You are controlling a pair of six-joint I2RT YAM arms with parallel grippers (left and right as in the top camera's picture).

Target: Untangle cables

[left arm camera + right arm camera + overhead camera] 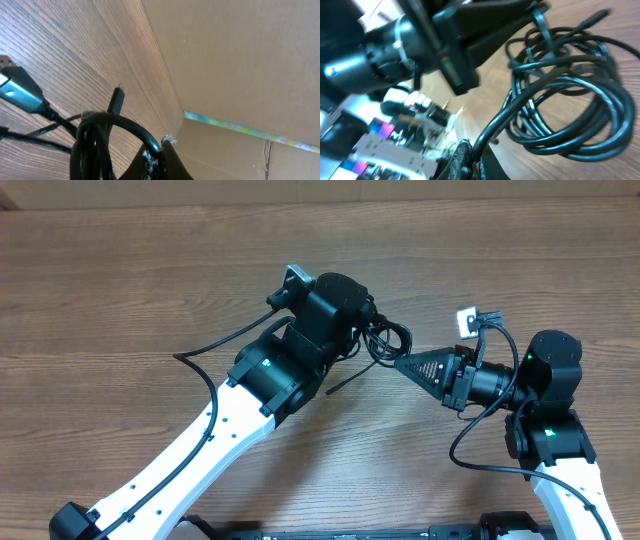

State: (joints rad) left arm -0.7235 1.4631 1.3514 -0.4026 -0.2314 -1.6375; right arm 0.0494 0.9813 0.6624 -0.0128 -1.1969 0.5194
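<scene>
Overhead shows what neither wrist camera does: both arms meet over the middle of the wooden table [120, 280], with the cables [387, 340] as one small black tangle between them; the left arm [300, 350] reaches in from the lower left and its wrist covers its own fingers, so the grip on that side cannot be read from above; the right gripper [406, 364] points leftward, its black tip touching the lower right edge of the tangle; one loose cable end [345, 383] sticks out in the air above the wood below the left wrist.

Left wrist view gives the close side: the left gripper [161, 150] is clenched, with a thick loop of cord rising from its tips; a dark plug [117, 100] sticks up beside the loop and a silver plug [20, 92] shows out to the left; a cardboard wall [240, 60] stands behind the table edge.

Right wrist view, partly blurred, shows the right gripper clamped as well, one strand running straight out of its closed tips into several coiled loops over the table; the left arm's dark body fills the upper left of that view but leaves nearly all of the coil in view; how the strands cross inside the tangle cannot be told.
</scene>
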